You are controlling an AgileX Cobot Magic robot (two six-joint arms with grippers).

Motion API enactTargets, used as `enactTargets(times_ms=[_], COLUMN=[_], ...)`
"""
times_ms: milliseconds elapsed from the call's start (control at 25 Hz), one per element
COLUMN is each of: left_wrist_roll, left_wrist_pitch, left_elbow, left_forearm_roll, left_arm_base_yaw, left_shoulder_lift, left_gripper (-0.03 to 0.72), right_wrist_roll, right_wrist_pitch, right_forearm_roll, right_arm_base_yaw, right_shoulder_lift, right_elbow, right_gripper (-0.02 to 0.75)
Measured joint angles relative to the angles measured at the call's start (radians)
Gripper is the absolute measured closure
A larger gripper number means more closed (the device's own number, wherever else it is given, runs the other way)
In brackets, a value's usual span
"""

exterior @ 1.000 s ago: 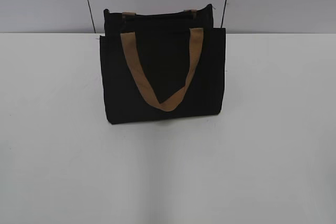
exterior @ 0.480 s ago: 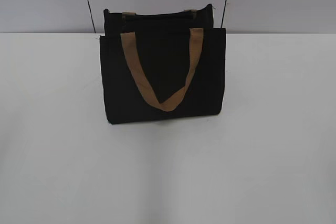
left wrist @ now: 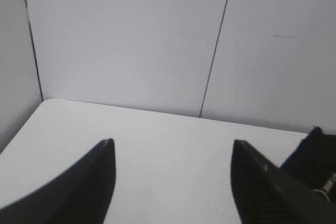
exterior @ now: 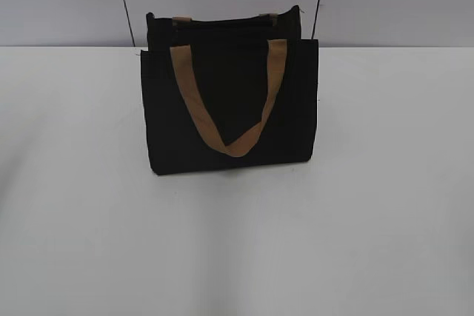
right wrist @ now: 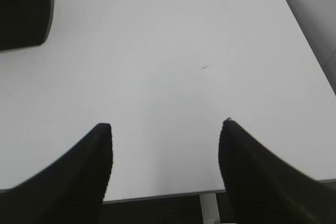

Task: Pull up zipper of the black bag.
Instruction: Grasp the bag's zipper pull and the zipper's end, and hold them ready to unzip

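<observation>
Exterior view: bag (exterior: 229, 101) upright at the back middle of the worktop (exterior: 237, 242), close to the wall, one tan strap (exterior: 226, 101) drooping in a V over the front panel. No arm or hand anywhere in this view. Zipper itself too dark to trace here; only the top edge visible, between the two strap stubs, so no telling whether shut or gaping.

Left wrist view: left hand (left wrist: 173, 148) spread wide, nothing between the fingers (left wrist: 92, 182), pointed over bare worktop toward the wall. Bag corner (left wrist: 315, 150) at the far right edge, just beyond the right finger, with a small bit of silver metal (left wrist: 329, 184) peeking out beside it, likely the zipper's pull or ring, though too little shown to be sure. Not touching.

Right wrist view: right hand (right wrist: 165, 132) likewise spread and empty, hanging over the near edge of the worktop. Dark bag base at the upper left corner (right wrist: 23, 9), well apart from the fingers.

Progress, as a judgement: nothing begun. No grip on bag or pull. Left to do: bring a hand to the bag's top, probably steady the bag with the other, pinch the pull, draw it along the zip line.
</observation>
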Motion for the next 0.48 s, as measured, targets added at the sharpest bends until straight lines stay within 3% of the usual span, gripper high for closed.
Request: enactTargets(times_ms=[160, 360, 480], left_wrist_roll=[0.004, 0.006, -0.004], left_wrist_pitch=[-0.181, -0.449, -0.6], left_elbow=[0.0, 0.002, 0.002], left_forearm_roll=[-0.013, 0.043, 0.058], left_arm_base_yaw=[-0.033, -0.202, -0.264], left_shoulder_lift=[0.193, 0.413, 0.568], left_gripper=[0.182, 0.194, 0.195], right_wrist_roll=[0.0, 0.0, 0.0], right_wrist_pitch=[0.0, 0.0, 0.0], right_forearm_roll=[0.0, 0.0, 0.0], right_arm_base_yaw=[0.0, 0.0, 0.0], right_shoulder_lift=[0.0, 0.0, 0.0], right_elbow=[0.0, 0.0, 0.0], right_gripper=[0.254, 0.254, 0.254])
